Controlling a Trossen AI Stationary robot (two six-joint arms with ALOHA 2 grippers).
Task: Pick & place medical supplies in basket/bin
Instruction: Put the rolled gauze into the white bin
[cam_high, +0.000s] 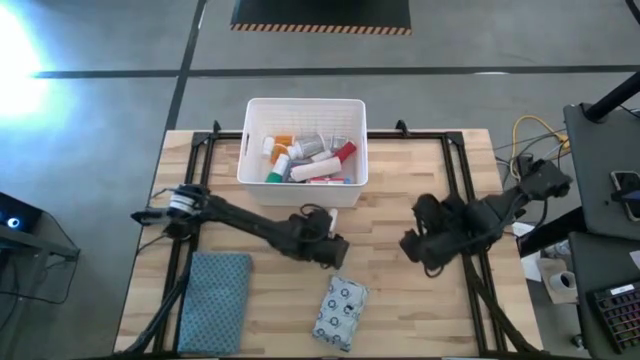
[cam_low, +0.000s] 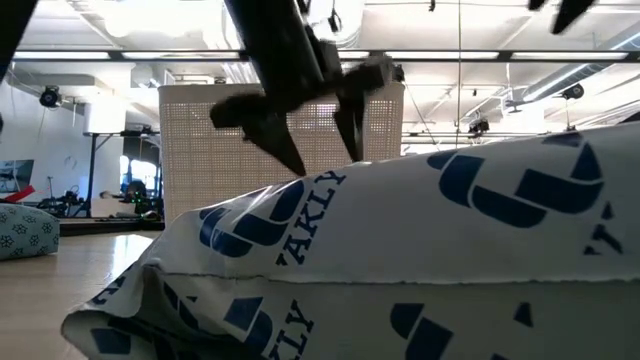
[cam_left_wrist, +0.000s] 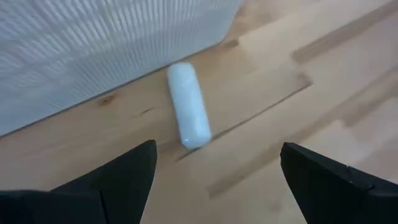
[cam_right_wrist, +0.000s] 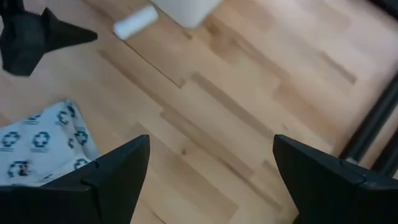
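The white bin (cam_high: 252, 150) stands at the table's far middle and holds several supplies: white bottles, an orange vial, a red tube. A white roll (cam_left_wrist: 188, 106) lies on its side on the table just in front of the bin's near wall (cam_left_wrist: 93, 43). My left gripper (cam_left_wrist: 214, 168) hangs open above and just short of the roll, slanting down, touching nothing. A patterned packet (cam_high: 340, 310) lies flat near the front edge. My right gripper (cam_right_wrist: 211, 162) hovers open over bare table right of centre (cam_high: 412, 245).
A blue-grey folded cloth (cam_high: 215, 290) lies at the front left. Black frame rails (cam_high: 465, 200) run along both sides of the table. In the low view the packet (cam_low: 400, 260) fills the foreground, with my left gripper (cam_low: 315, 150) above it.
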